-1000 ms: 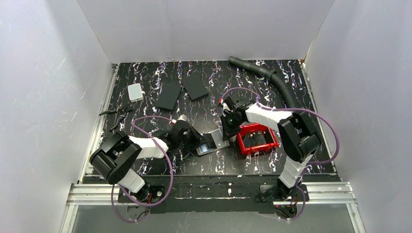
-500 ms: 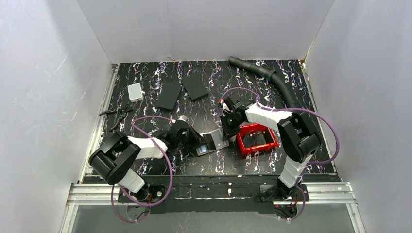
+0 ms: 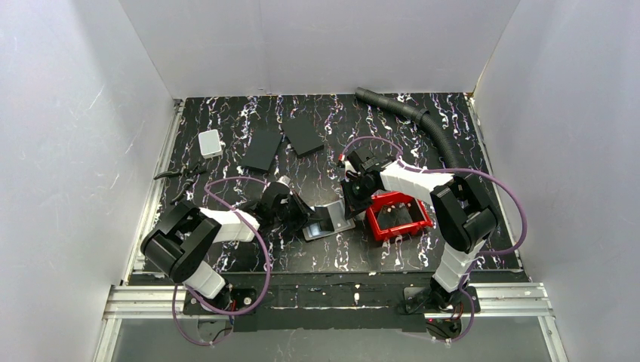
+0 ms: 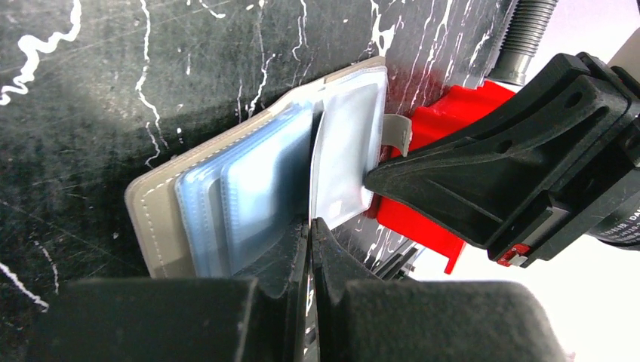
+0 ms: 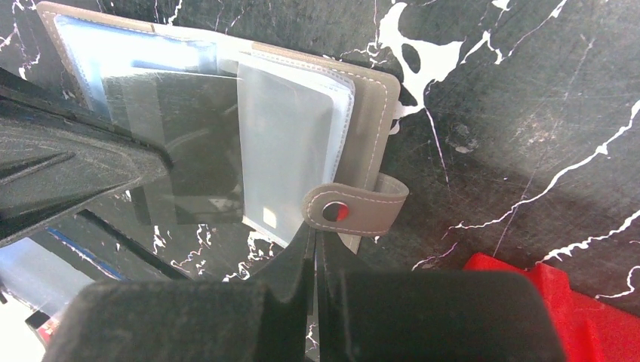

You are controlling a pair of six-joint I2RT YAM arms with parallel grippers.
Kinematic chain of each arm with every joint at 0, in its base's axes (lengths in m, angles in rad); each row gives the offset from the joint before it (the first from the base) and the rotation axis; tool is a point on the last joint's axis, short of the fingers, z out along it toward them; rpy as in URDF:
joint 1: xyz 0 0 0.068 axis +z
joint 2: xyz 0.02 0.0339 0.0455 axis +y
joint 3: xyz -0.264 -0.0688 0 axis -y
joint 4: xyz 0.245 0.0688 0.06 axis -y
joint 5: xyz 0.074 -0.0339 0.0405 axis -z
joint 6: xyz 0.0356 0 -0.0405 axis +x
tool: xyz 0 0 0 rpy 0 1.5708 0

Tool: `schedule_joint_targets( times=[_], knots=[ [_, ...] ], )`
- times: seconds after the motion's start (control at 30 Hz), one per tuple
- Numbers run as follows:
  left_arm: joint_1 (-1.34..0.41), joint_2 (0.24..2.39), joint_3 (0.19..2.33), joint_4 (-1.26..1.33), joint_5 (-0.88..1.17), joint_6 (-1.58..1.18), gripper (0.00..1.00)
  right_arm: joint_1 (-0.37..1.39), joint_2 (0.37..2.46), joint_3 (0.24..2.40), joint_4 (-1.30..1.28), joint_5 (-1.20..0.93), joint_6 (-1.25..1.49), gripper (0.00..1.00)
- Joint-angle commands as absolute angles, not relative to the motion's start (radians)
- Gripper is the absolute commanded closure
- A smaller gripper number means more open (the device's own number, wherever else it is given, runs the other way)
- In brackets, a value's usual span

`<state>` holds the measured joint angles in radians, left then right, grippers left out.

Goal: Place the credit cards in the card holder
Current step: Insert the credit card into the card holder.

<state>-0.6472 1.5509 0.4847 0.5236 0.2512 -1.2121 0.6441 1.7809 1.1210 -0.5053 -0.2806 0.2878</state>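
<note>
Resting left gripper [image 4: 311, 226] and right gripper [image 5: 315, 230], fingers together, at opposite sides of open wallet [image 4: 151, 219] near worktop's [image 3: 340, 260] front edge.

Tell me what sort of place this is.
Likely a robot lab test cell: plain white walls box in a black marbled tabletop, and the left arm and right arm are bolted to an aluminium rail at its near edge.

The tabletop [image 3: 226, 121] is black with white and purple marbled veins, the card holder [image 3: 330, 221] taupe with pale blue clear pockets, the tray [image 3: 400, 233] beside it bright red, the box [image 3: 210, 142] white, the two slabs [image 3: 263, 148] and the hose [image 3: 407, 111] black.
</note>
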Motion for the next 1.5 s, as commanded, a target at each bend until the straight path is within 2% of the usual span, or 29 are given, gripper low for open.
schedule_joint_targets(
  times=[0.0, 0.2, 1.47],
  knots=[
    [-0.643, 1.562, 0.508, 0.509, 0.263, -1.161, 1.00, 0.658, 1.799, 1.131, -0.495, -0.296, 0.281, 0.95],
    [-0.641, 1.596, 0.512, 0.563, 0.294, -1.151, 1.00, 0.660, 1.800, 1.129, -0.497, -0.297, 0.279, 0.95],
    [-0.664, 1.556, 0.416, 0.663, 0.143, -1.236, 1.00, 0.677, 1.799, 1.123, -0.490, -0.300, 0.292, 0.95]
  ],
)
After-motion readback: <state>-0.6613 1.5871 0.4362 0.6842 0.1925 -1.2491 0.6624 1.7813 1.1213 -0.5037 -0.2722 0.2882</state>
